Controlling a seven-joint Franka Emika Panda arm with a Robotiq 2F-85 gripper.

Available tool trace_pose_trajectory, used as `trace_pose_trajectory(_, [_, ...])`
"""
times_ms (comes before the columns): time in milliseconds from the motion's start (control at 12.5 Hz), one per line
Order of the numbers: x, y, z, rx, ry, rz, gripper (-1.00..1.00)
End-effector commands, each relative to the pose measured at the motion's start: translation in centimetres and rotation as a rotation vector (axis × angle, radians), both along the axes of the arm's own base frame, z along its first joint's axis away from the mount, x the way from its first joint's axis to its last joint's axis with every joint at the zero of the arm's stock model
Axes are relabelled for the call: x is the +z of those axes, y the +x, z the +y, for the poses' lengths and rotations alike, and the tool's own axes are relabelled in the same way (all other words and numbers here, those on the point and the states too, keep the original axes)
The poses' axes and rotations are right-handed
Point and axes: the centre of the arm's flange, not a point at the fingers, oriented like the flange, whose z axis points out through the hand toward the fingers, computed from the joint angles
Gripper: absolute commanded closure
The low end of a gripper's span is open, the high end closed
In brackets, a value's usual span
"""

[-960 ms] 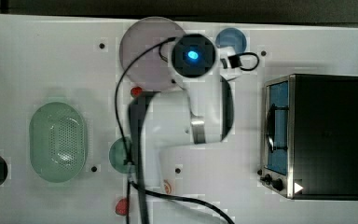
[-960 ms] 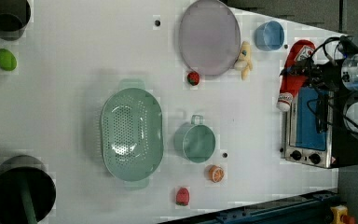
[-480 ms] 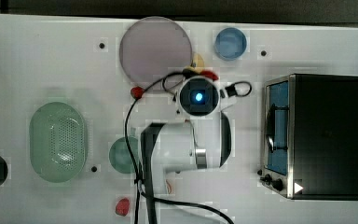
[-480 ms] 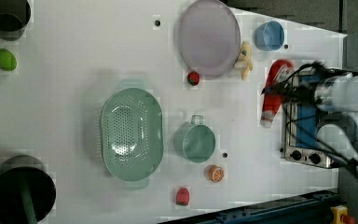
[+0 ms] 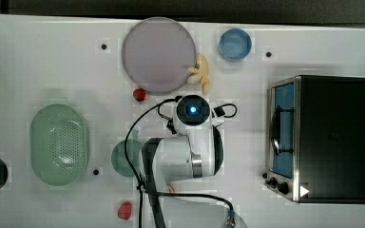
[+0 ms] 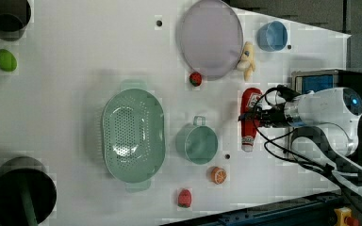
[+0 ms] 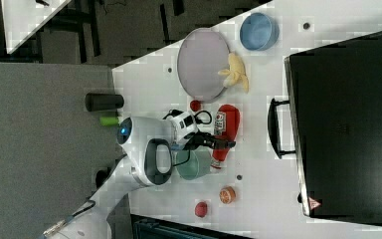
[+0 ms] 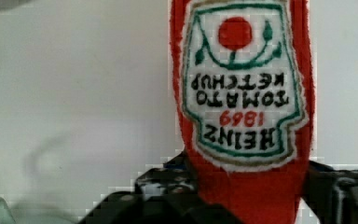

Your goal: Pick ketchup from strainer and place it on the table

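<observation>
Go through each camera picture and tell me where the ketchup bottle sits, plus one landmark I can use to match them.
Top view: I cannot make out the ketchup; the arm covers the spot right of the green cup.
Left view: ketchup right of the green cup, held beside the gripper.
Right view: ketchup right of the green cup, below the purple plate.
Wrist view: ketchup upside down in the middle, between the jaws.
Shared landmark: the green cup.

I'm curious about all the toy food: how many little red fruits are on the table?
2. One red fruit sits by the lower edge of the purple plate in the left view; the other red fruit lies near the table's bottom edge there. The arm may hide more.
</observation>
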Motion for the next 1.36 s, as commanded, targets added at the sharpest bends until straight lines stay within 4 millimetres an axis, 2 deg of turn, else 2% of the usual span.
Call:
trace_pose_trajectory(80, [1.6,1.5,-1.0,0.018,0.006,-0.095,-0.90])
trace_pose_trajectory(160, [2.0,1.7,-0.9,0.020,0.005,-0.104,-1.00])
trace_pose_trajectory(240, [2.9,2.1,-1.0,0.020,-0.002,-0.120,-1.00])
trace_pose_trajectory(400, [6.7,3.7,-1.2,0.007,-0.028,-0.181,-1.00])
trace_pose_trajectory(720, [16.1,6.5,-1.6,-0.165,-0.031,-0.231,-1.00])
trace_pose_trajectory(960, [24.2,8.0,-1.3,-0.285,0.043,-0.220,-1.00])
trace_pose_trajectory(1120, [29.7,8.7,-1.1,-0.344,0.033,-0.211,-1.00])
trace_pose_trajectory(1360, [35.6,9.1,-1.1,-0.378,0.032,-0.216,-1.00])
